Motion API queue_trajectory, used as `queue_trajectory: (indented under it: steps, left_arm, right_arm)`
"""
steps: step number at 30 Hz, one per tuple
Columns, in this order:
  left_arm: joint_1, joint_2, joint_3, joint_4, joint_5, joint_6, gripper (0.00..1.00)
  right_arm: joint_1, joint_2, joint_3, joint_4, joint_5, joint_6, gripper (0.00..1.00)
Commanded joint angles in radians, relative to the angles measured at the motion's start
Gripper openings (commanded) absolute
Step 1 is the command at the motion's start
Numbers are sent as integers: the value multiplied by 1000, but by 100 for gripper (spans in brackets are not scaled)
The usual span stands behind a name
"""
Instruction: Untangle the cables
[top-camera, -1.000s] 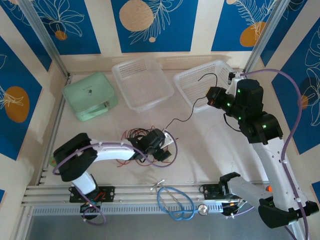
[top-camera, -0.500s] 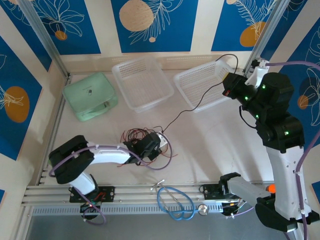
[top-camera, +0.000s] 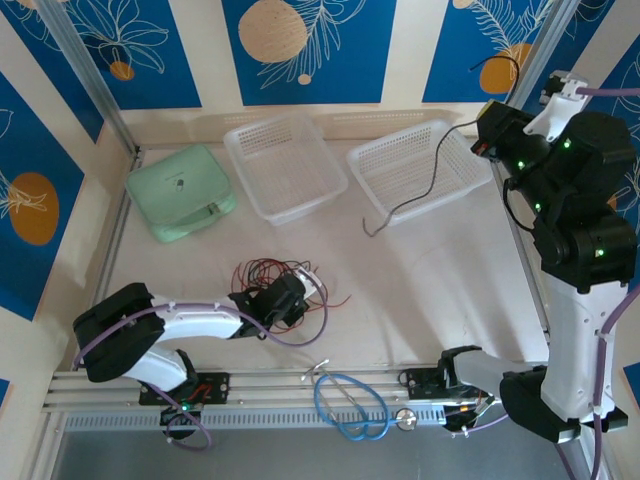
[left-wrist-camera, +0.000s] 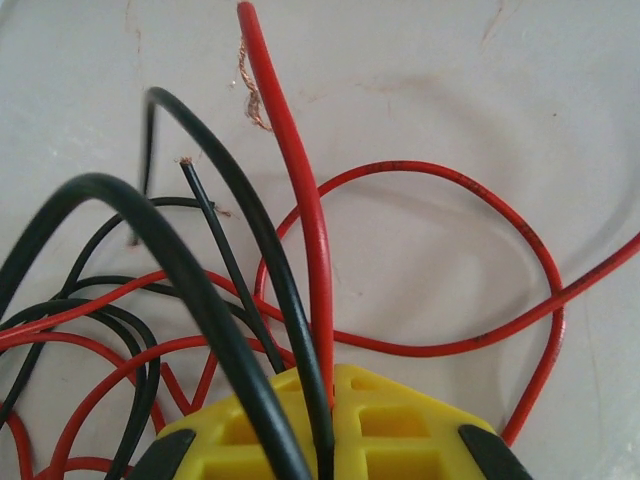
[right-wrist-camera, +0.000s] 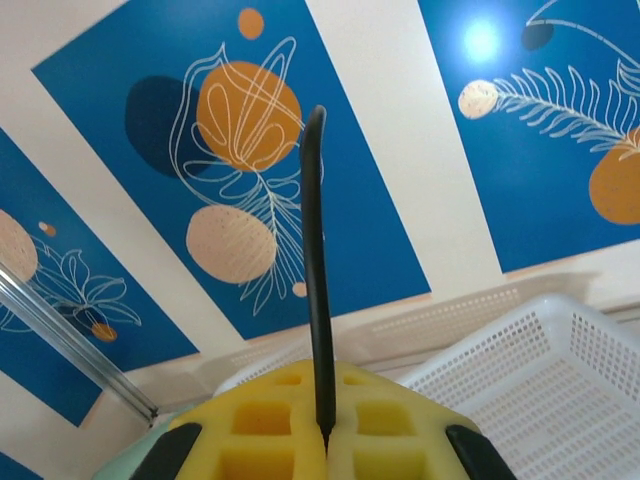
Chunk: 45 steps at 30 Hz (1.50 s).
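A small tangle of red and black cables (top-camera: 268, 275) lies on the table at front left. My left gripper (top-camera: 298, 292) is low at the tangle's right side. In the left wrist view that left gripper (left-wrist-camera: 335, 385) is shut on a red cable (left-wrist-camera: 300, 200) and a black cable (left-wrist-camera: 240, 230) pinched together. My right gripper (top-camera: 483, 130) is raised high at the back right, shut on one black cable (top-camera: 400, 208). This cable hangs over the right basket, and its loose end dangles above the table. In the right wrist view the black cable (right-wrist-camera: 315, 250) sticks straight up out of the right gripper (right-wrist-camera: 325, 440).
Two white baskets stand at the back, one in the middle (top-camera: 285, 165) and one to the right (top-camera: 415, 170), the latter also in the right wrist view (right-wrist-camera: 560, 390). A green case (top-camera: 180, 190) sits at back left. A blue stethoscope lies on the front rail.
My left gripper shut on the tangle and drew back to the left. My right arm rose and swung to the back right, pulling the black cable out of the tangle.
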Motion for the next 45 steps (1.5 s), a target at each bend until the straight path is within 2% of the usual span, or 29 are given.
queue_trajectory:
  steps: [1,7,8,9,11,13,15,19,22,24,27,33,37,42,43,45]
  left_arm:
    - [7,-12,-11,-13,-24,-38,0]
    - [9,-30,22,-53,5,-41,0]
    - [9,-33,36,-64,13,-42,5]
    - [10,-36,46,-72,19,-41,16]
    - [10,-43,71,-91,30,-43,48]
    - [10,-51,93,-108,39,-46,64]
    - [8,-69,108,-126,46,-47,74]
    - [9,-154,127,-150,93,-46,83]
    - [8,-247,136,-177,102,-45,99]
    - [9,-310,146,-209,89,-52,100]
    - [9,-396,168,-291,-2,-125,100]
    - [13,-491,215,-442,-62,-171,100]
    - [17,-491,248,-516,-51,-201,99]
    - [36,-405,333,-641,-48,-270,96]
    - [46,-378,354,-671,-41,-287,95]
    - [69,-325,391,-722,-23,-325,93]
  right_arm:
    - [-13,31,56,17,-1,-21,0]
    - [-35,91,76,48,-23,-31,0]
    - [-43,106,84,57,-22,-36,0]
    - [-51,121,91,62,-19,-42,0]
    - [-69,156,107,84,-11,-60,0]
    - [-88,195,116,113,-1,-76,0]
    - [-110,240,132,138,3,-87,0]
    - [-141,358,223,149,-6,-103,0]
    - [-143,438,268,163,-1,-120,0]
    - [-143,478,266,184,4,-129,0]
    - [-142,535,231,223,12,-139,0]
    - [-143,654,55,326,34,-144,0]
    - [-145,767,26,273,55,-117,0]
    - [-142,877,81,77,97,-49,0]
    - [-143,902,114,23,94,-36,5]
    - [-142,963,199,-84,85,-26,25]
